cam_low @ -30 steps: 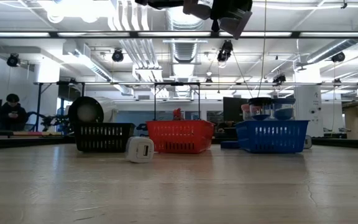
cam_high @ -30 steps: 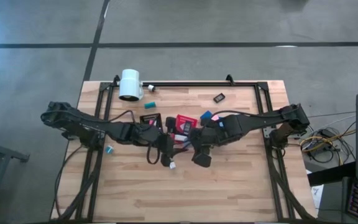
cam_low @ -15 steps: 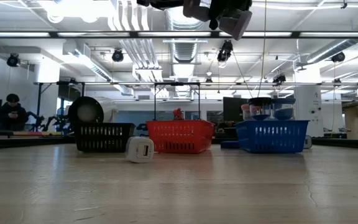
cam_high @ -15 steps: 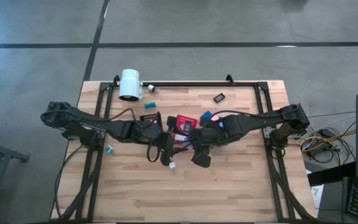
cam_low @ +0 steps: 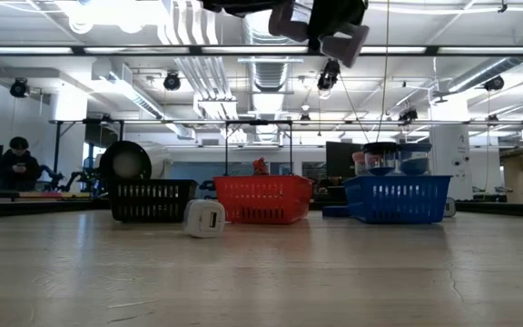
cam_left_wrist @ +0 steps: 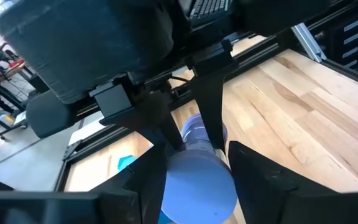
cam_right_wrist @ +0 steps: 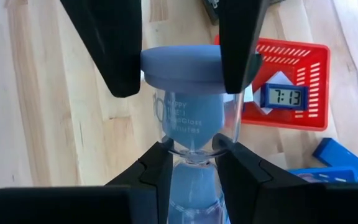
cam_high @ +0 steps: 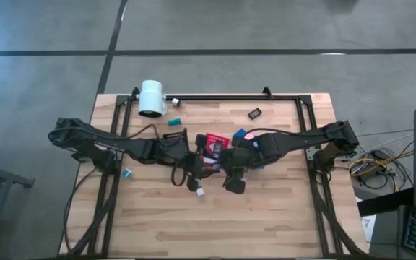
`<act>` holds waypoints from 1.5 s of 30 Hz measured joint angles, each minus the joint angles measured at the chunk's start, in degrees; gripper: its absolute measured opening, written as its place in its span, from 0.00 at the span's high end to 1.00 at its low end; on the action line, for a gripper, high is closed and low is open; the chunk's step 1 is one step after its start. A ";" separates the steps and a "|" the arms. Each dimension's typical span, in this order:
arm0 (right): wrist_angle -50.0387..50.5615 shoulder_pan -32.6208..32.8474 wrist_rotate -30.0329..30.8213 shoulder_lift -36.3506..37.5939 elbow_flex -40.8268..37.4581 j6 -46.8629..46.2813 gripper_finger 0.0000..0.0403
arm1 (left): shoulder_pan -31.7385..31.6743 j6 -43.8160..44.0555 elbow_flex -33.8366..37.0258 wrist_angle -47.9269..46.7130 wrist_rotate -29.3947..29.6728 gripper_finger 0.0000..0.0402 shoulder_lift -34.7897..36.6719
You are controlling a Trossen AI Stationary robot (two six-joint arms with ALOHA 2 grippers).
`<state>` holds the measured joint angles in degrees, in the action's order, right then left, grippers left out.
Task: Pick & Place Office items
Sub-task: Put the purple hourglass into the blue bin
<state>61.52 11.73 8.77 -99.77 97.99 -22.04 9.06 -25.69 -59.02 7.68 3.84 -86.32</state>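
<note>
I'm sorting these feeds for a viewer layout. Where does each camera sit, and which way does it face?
High: above the table, facing straight down; both arms show, meeting mid-table.
Low: at table-top height, facing level across to the red basket and room; arm parts at top.
Left wrist: on the left arm, facing the hourglass held in the right claw.
Right wrist: on the right arm; the right claw grips the hourglass neck.
Shared: both wrist views show the hourglass.
</note>
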 joint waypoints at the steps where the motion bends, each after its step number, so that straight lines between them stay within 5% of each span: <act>1: 0.14 0.00 0.01 -0.02 -0.01 0.18 0.76 | 0.00 0.13 0.00 0.02 -0.07 0.58 -0.18; 9: -0.36 0.36 0.49 -0.01 -1.64 1.33 0.76 | 0.07 2.91 0.17 -0.73 -0.27 0.47 0.09; 26: 1.09 1.81 0.44 -0.55 -1.63 1.28 0.76 | -0.55 13.90 -1.13 -3.89 -0.24 0.04 0.43; 39: 1.73 1.88 1.67 -0.58 -1.63 2.66 0.76 | -1.77 9.17 -2.96 -2.11 -0.46 0.02 -4.14; 45: 1.76 1.88 1.73 -0.58 -1.63 2.78 0.76 | -2.56 8.54 -3.52 -2.16 -2.87 0.10 -4.29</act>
<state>63.29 13.61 10.50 -100.36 96.36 -19.27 6.50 -17.15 -62.54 5.52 0.97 -90.61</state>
